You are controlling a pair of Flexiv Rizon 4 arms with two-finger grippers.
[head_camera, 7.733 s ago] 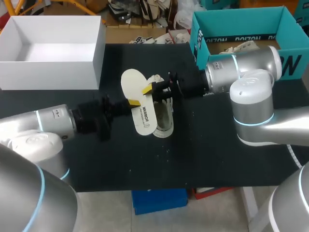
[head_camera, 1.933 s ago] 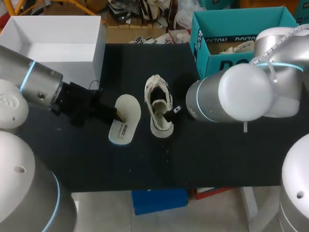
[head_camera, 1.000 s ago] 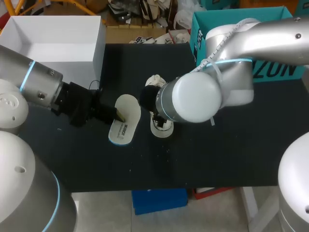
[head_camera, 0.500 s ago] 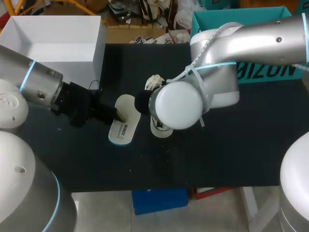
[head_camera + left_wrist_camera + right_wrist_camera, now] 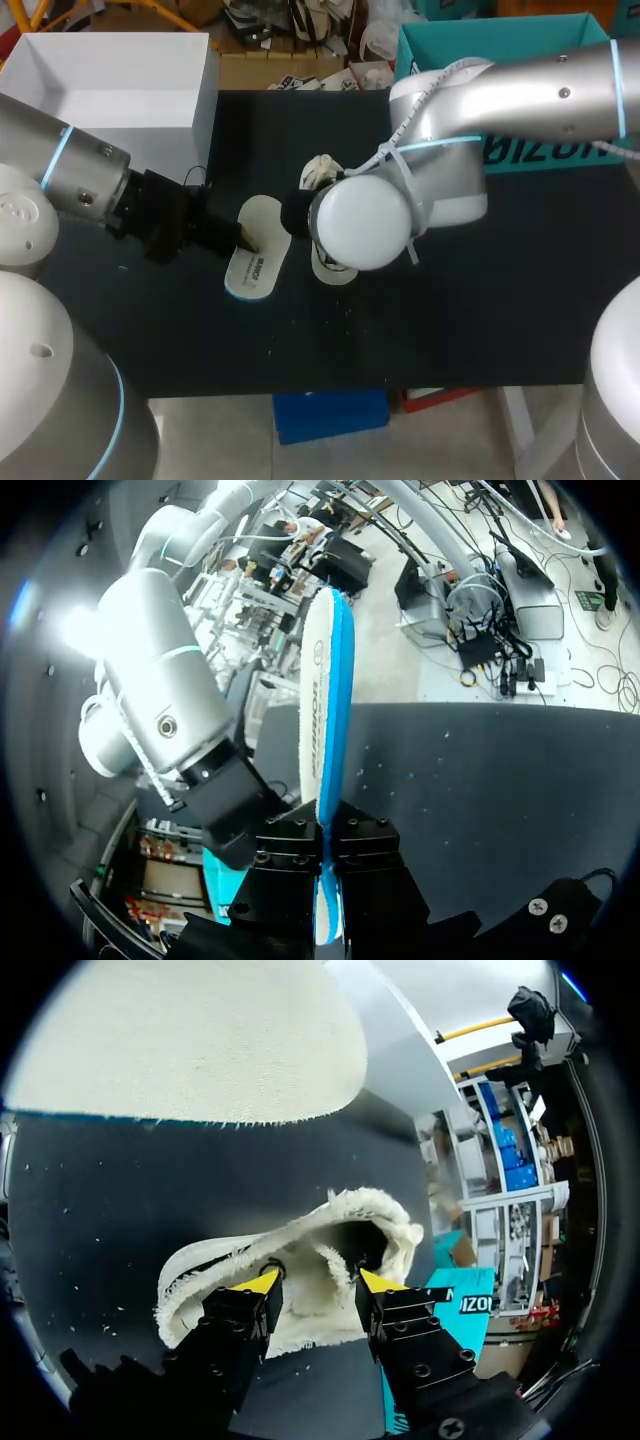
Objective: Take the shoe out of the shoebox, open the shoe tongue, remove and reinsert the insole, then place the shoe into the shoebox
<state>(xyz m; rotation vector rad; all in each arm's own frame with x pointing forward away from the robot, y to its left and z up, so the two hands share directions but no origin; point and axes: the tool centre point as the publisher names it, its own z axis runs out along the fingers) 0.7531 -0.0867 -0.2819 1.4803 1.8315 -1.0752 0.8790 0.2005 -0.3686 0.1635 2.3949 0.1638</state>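
Left claw point(image 5: 243, 237) is closed on the insole point(image 5: 260, 250), with the thin edge pinched between its two dark fingers. In the left wrist view the insole stands out straight ahead of the fingers and is seen from the side, one face white and the other blue. From above, the insole is just beside the shoe point(image 5: 330, 268), on its left, with the pale face turned upward. I cannot tell if it touches the black counter point(image 5: 450, 320).

The right arm comes across the middle and its big wrist hides most of the shoe from above. In the right wrist view, the right claw point(image 5: 320, 1285) is low over the mouth of the shoe with its yellow tips spread apart, gripping nothing. The shoe is cream-white with a frayed rim and lies on the counter near the middle.

A white shoebox point(image 5: 200, 130) stands at the far left corner of the counter. A teal box point(image 5: 415, 95) stands at the far right.
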